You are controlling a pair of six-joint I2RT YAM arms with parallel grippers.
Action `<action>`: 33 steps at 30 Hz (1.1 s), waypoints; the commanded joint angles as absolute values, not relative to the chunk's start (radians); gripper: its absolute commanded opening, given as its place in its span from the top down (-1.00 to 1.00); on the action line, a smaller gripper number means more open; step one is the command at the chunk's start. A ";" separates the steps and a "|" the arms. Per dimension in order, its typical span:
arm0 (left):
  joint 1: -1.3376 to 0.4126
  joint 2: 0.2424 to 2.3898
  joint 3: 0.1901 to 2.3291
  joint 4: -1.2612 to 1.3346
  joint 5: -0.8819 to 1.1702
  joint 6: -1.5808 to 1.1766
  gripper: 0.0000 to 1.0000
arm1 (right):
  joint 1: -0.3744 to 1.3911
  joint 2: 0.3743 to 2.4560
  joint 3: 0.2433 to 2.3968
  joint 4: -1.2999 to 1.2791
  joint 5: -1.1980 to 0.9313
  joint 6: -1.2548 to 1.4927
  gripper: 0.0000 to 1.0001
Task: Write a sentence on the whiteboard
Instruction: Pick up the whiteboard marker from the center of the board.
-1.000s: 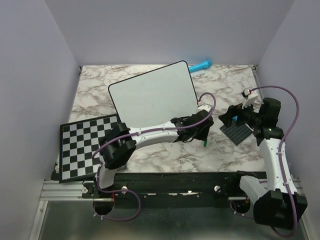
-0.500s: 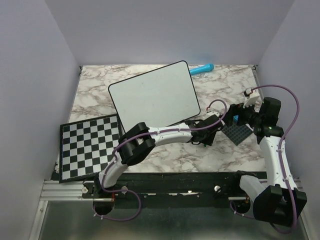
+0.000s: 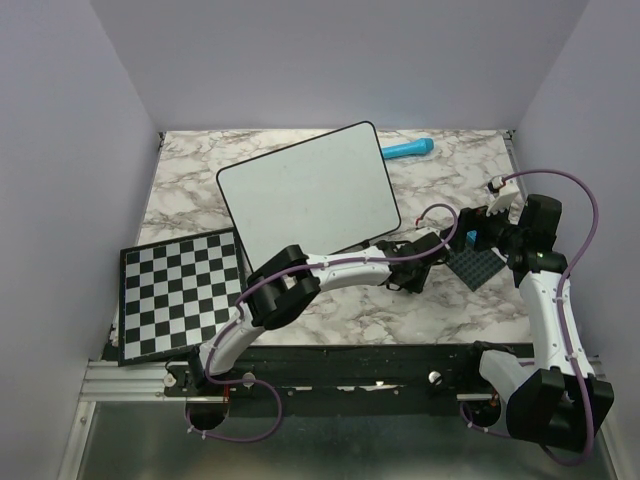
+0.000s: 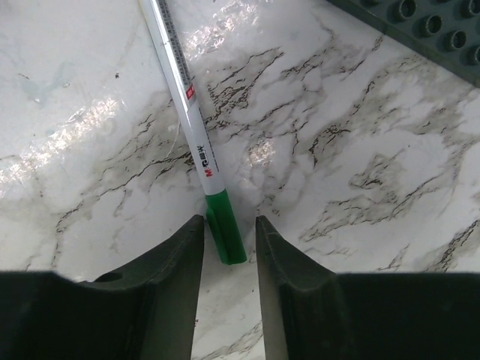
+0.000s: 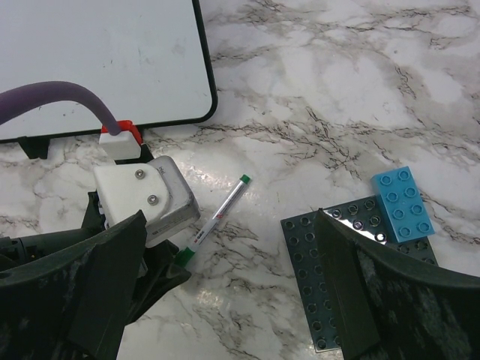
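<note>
- Left arm (image 3: 330, 268): reaches forward and far to right from its base, elbow bent, white forearm angled toward right arm's side, wrist tipped down.
- Left gripper (image 4: 229, 221): points down, jaws partway apart, narrow gap between dark fingers (image 4: 176, 270).
- Right arm (image 3: 548, 300): rises from its base at right, upper joint folded back toward left.
- Right gripper (image 5: 230, 225): jaws spread wide, tilted down, close to left gripper, apart from it.
- Purple cable (image 3: 585, 215) loops along each arm.

Black-rimmed white whiteboard (image 3: 308, 190), skewed, lying mid-far on the marble tabletop (image 3: 470, 160)
</note>
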State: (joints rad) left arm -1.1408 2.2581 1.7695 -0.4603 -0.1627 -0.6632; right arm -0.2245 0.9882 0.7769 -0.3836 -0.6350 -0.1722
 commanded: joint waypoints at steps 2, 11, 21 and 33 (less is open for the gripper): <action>-1.144 2.299 1.783 -0.514 -0.143 -0.655 0.43 | -0.232 0.994 0.790 -0.373 -0.620 -0.161 -1.00; -1.144 2.231 1.683 -0.456 -0.198 -0.585 0.97 | -0.233 0.999 0.787 -0.374 -0.633 -0.169 -1.00; -1.101 1.899 1.183 -0.077 -0.137 -0.261 1.00 | -0.230 1.155 0.842 -0.644 -0.966 -0.536 -0.89; -1.035 1.695 0.928 0.049 0.158 0.087 1.00 | -0.055 1.324 0.897 -1.014 -1.060 -1.336 -0.85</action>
